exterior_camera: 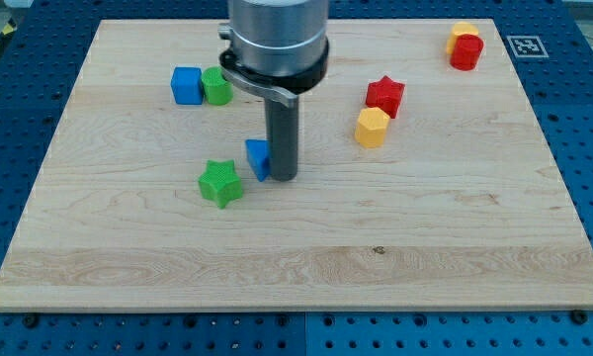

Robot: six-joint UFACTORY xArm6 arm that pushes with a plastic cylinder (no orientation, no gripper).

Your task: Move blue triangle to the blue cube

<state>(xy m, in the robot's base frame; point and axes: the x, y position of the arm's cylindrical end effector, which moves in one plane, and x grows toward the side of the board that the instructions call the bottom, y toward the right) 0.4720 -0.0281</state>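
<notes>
1. 8 blocks lie on the wooden board (455, 237); the one that matters, the blue triangle (258, 158), sits near the middle, just right of the green star (219, 184).
2. My tip (282, 179) stands touching the triangle's right side. It is a bare rod, with nothing to open or close, so it grips nothing.
3. Target: the blue cube (186, 85) lies farther back and to the left, touching the green cylinder (216, 87).
4. Step in hand, as I judge it: contact is made and the push is starting.
5. Next move calls for pushing left and away, ideally from the triangle's near-right, steering past the green cylinder.
6. Red star (384, 96), yellow hexagon (372, 128) and the far-right red-and-yellow pair (465, 45) are well apart.
</notes>
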